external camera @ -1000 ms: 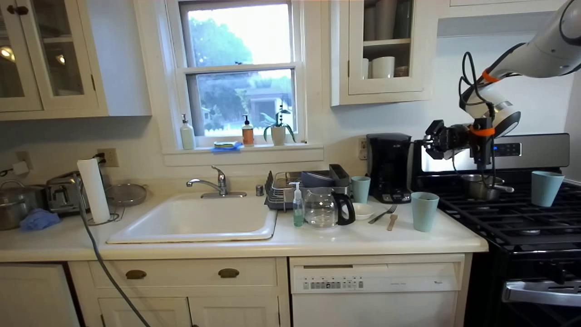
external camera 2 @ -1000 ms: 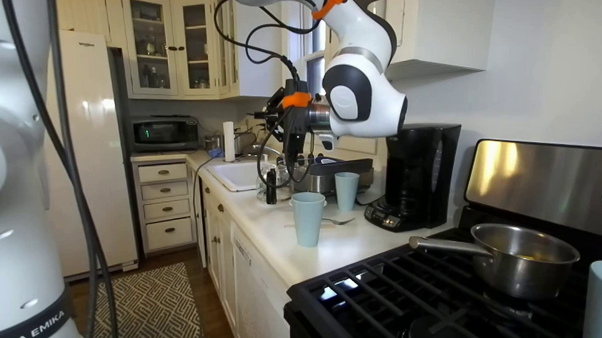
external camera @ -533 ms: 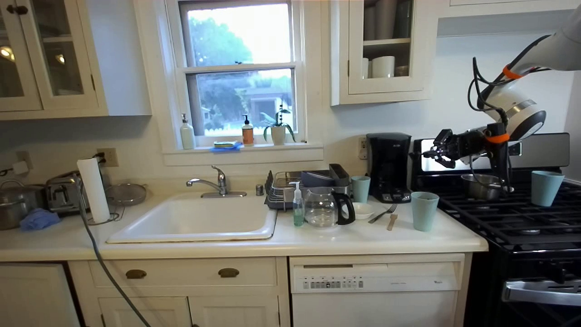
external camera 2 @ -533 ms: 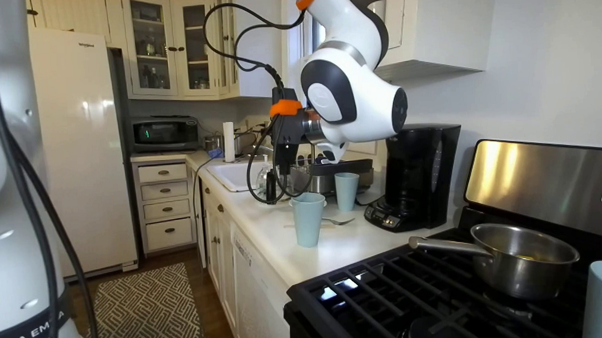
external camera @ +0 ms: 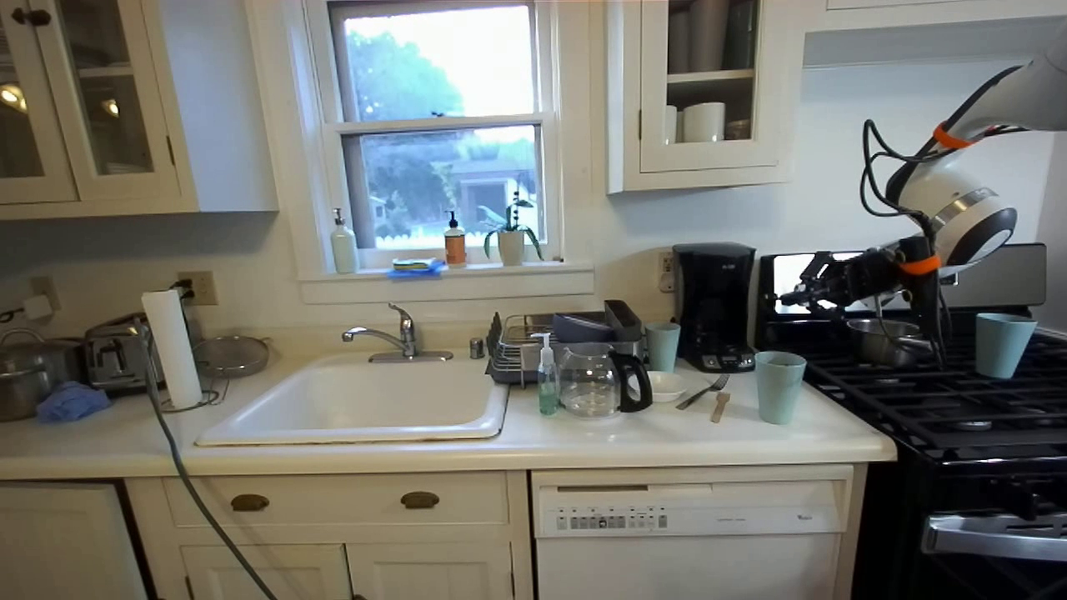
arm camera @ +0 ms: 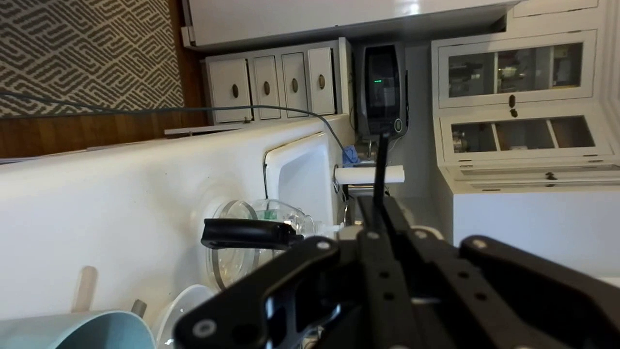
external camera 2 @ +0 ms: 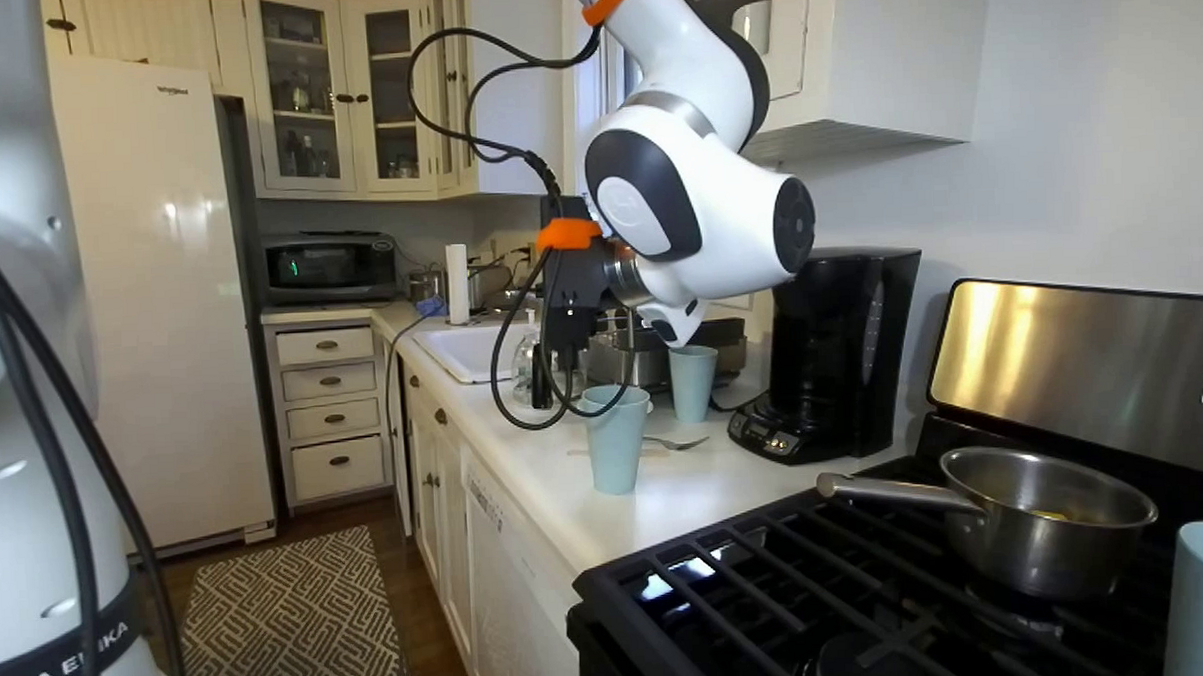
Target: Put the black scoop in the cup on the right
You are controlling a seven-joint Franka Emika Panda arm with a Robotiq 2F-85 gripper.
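The black scoop (arm camera: 381, 169) shows in the wrist view as a thin black stick pointing out from between my fingertips; its bowl is not distinct. My gripper (arm camera: 385, 211) is shut on it. In an exterior view the gripper (external camera: 790, 297) hangs above the stove's left side, right of the coffee maker, pointing left and slightly down. A pale blue cup (external camera: 779, 388) stands on the counter's right end, below the gripper; it also shows in the wrist view (arm camera: 72, 332). Another blue cup (external camera: 1004, 347) stands on the stove at right. A third cup (external camera: 663, 347) stands by the dish rack.
A black coffee maker (external camera: 713, 308) stands at the back of the counter. A glass carafe (external camera: 590, 382), soap bottle (external camera: 547, 379), white bowl (external camera: 667, 387), fork (external camera: 703, 393) and wooden utensil (external camera: 720, 407) lie left of the counter cup. A saucepan (external camera 2: 1048, 523) sits on the stove.
The gripper has sunk and tilted downward, and the wrist has shifted right over the stove in an exterior view. The gripper stays shut. The cups have not moved.
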